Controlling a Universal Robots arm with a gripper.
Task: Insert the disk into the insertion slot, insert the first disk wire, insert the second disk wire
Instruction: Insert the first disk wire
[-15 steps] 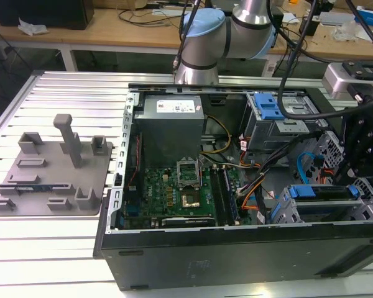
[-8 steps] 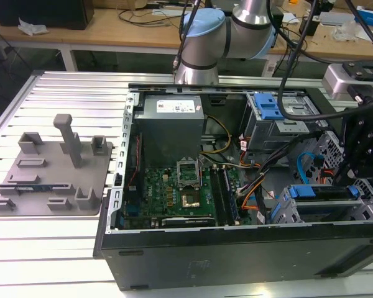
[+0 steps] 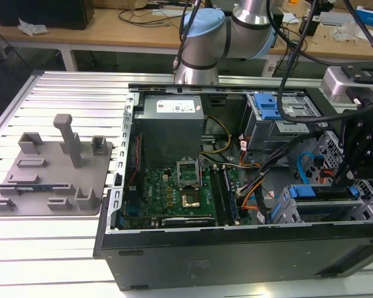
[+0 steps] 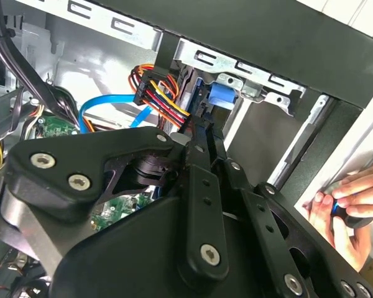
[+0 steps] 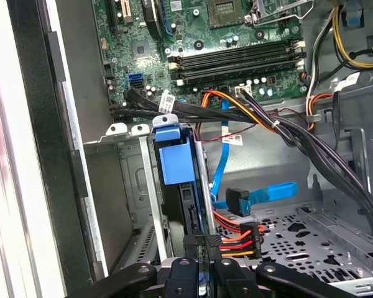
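Already one disk in one insertion slot, tool pinched on one multicoloured disk wire, one blue wire loose.

Cameras: one wide view over the open computer case, two close views from the wrist.

The exterior view looks down at a slant over the case's near wall. It stands far enough away to take in the whole case, the ribbed table and the arm behind it. The first wrist view sits just behind the gripper and faces along it into the case, close to the insertion slot, with the motherboard beyond. The second wrist view looks past the gripper's black links from a different side, toward the case's dark rim. Both wrist views share the blue frame of the disk and the coloured wire bundle.
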